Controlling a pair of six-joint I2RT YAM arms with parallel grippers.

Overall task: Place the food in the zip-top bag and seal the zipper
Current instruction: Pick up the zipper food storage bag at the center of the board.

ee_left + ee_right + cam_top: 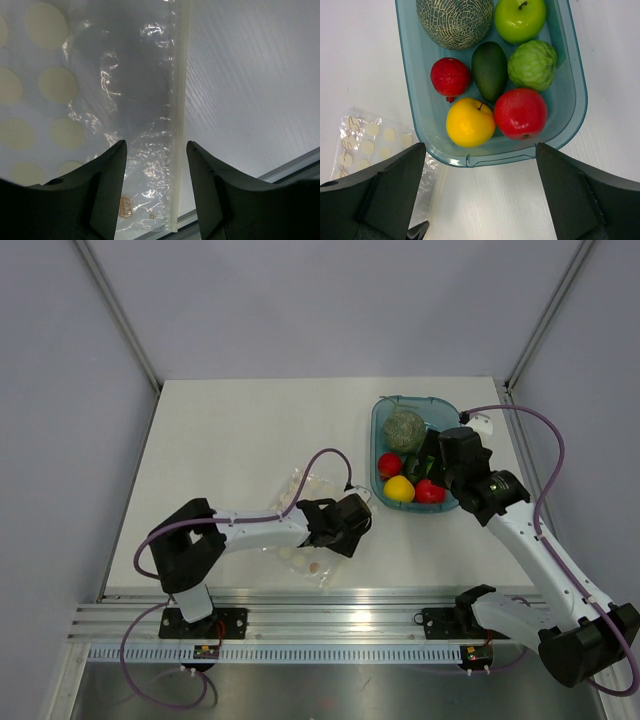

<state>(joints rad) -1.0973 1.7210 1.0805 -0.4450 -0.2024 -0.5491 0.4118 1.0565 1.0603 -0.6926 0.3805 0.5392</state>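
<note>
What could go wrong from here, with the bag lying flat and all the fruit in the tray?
1. The left gripper hangs open over the zipper of the flat bag. It might pinch both layers, so the mouth would not open.
2. The fruits sit tightly in the tray, so the open right gripper could knock neighbours.
3. The melon looks big for the bag.
</note>
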